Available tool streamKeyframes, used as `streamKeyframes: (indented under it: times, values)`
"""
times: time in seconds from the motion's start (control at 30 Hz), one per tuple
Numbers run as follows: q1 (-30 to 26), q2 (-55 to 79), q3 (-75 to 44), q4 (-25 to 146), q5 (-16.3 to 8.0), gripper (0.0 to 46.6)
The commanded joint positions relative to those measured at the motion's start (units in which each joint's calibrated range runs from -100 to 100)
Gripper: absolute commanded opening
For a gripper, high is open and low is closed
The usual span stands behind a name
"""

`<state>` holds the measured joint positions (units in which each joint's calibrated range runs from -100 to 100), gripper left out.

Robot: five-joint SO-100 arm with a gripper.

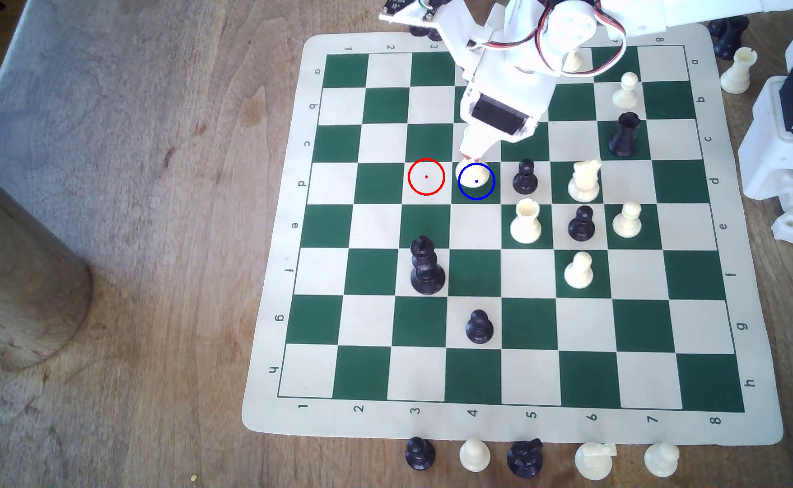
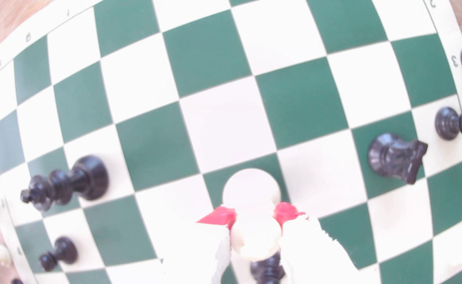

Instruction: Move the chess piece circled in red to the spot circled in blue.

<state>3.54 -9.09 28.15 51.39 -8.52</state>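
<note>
- One cream-white piece, the tall one the task names, stands with its round base on the dark green square ringed in blue; the cream square with the red ring just beside it holds nothing.
- Judging by that, the carry looks done. What is left is to let go and lift clear.
- In the wrist view the jaws sit narrow around the piece's upper body, a red-tipped finger close on each side. They seem to hold it, though I cannot tell whether the tips press or have just eased off.
- The piece looks upright and roughly centred in the blue ring in the exterior view, but the white arm covers its top there.
- Nearest neighbour is a black pawn, one square toward the exterior view's right, near enough to be brushed if the jaws open wide or swing sideways.
- Further off that way stand a cream knight and a cream rook; a black king is well apart, nearer the board's lower edge in that view.
- A straight upward retreat looks safest, since the piece is tall and slim and could tip if a finger drags.
- Captured pieces line the wooden bench off the board's edge.
</note>
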Motion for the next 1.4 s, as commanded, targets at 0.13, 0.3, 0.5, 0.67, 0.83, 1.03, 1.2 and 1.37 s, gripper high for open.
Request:
streamKeyframes:
  times: [0.13, 0.3, 0.5, 0.67, 0.83, 1.03, 1.2, 1.37]
  values:
    - [0.3, 0.9, -2.2, -1.1, 0.3, 1.5]
    - [0.0, 1.9, -2.4, -1.2, 0.4, 2.7]
    - [1.0, 2.8, -2.7, -1.5, 0.4, 17.6]
    - [1.0, 2.5, -2.9, -1.5, 0.3, 19.1]
    - [0.9, 1.7, -2.9, -0.2, 0.4, 19.7]
    - [0.2, -2.3, -3.5, 5.0, 0.3, 19.7]
    - [-0.1, -7.1, -2.9, 8.7, 0.1, 19.6]
    - [-1.9, -15.0, -0.1, 13.6, 0.2, 19.4]
